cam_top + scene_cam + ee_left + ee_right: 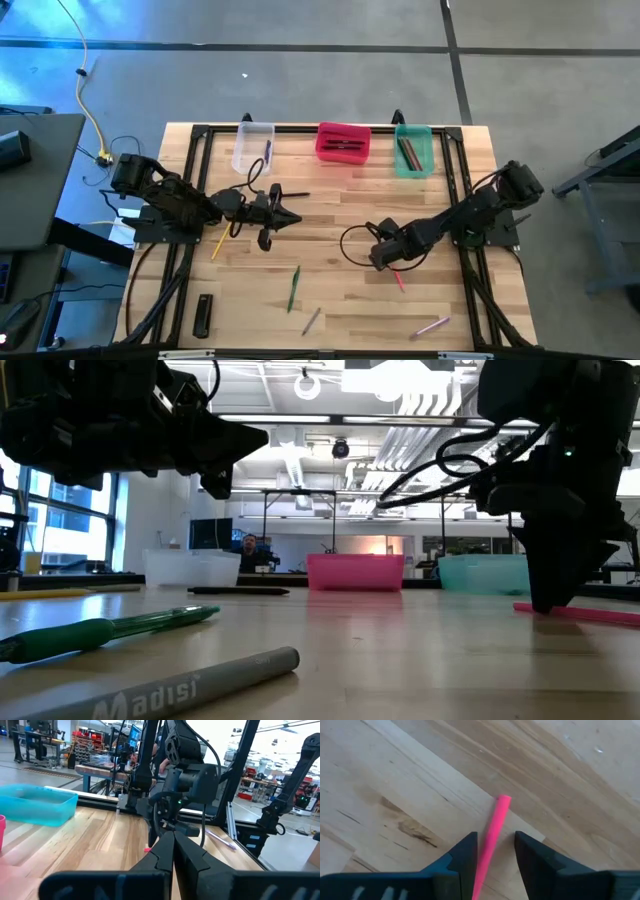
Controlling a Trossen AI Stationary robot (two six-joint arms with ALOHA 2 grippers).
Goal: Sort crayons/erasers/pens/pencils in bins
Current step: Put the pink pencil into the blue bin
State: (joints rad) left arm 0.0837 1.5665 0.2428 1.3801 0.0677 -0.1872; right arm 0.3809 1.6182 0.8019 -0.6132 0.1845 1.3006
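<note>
Right gripper (495, 845), lower right of centre in the high view, fingers spread either side of a pink stick (492, 832) lying on the table (395, 780). Left gripper (290, 215), centre left, pressed shut, holding nothing. Bins (343, 142) along the far edge.

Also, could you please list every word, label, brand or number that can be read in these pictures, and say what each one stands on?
"Madisi": pale letters along the grey pen lying nearest the camera in the low view; the start of the word may be cut off.
The signs and screens in the room behind the table: too small and blurred to read.
The green pen, the pink stick and the three bins show no readable text.
</note>
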